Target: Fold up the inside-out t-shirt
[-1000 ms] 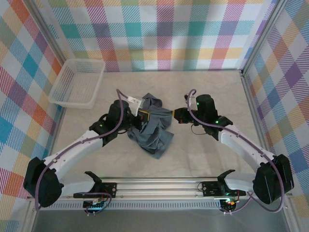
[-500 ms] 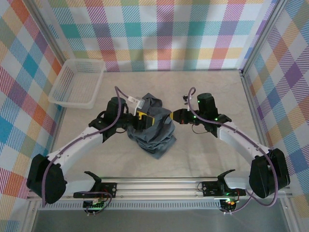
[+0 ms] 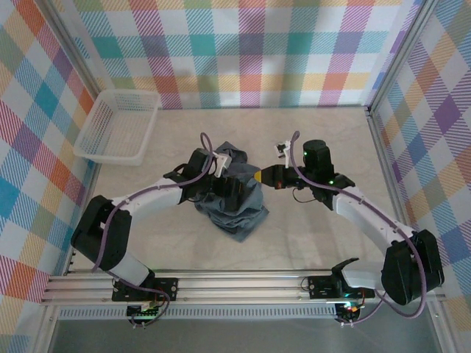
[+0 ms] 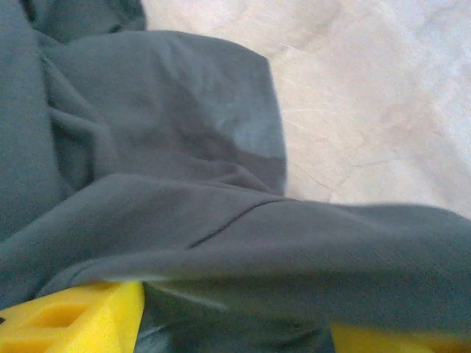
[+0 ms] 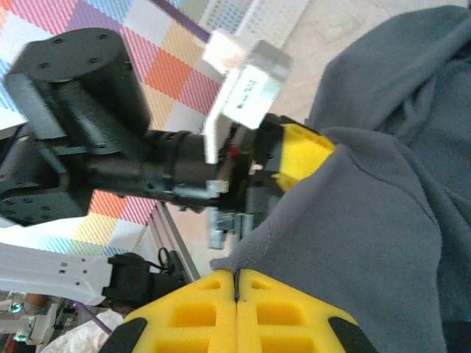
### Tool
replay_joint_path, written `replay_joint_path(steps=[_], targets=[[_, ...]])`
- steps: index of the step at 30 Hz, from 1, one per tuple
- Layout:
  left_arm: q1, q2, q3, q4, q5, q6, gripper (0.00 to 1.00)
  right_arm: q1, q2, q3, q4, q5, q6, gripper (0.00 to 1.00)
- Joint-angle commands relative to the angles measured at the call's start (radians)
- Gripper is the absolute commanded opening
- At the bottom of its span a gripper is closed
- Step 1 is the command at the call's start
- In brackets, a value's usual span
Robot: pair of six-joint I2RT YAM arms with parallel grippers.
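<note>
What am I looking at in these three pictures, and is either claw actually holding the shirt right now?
Two robot arms with two-finger claws are bolted at the table's near edge. One picture looks down from above; the other two come from a camera on each wrist. On the table lie a crumpled blue-grey t-shirt and, at the far left, a white basket. The right claw is shut, pinching the t-shirt's edge. The left claw is open, its yellow fingers apart with cloth draped across them.
</note>
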Motion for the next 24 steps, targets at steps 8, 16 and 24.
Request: replay_joint_path(steps=[8,16,24], targets=[[-0.107,0.101,0.080,-0.065,-0.190,0.155,0.46,0.002,-0.043,0.032,-0.027,0.059,-0.001,0.00],[-0.016,-0.058,0.011,-0.011,0.047,-0.028,0.00,-0.030,-0.059,0.001,-0.179,0.352,-0.058,0.05],[0.072,-0.218,-0.067,0.147,0.311,-0.262,0.00,-0.069,0.136,-0.043,-0.225,0.486,-0.146,0.16]])
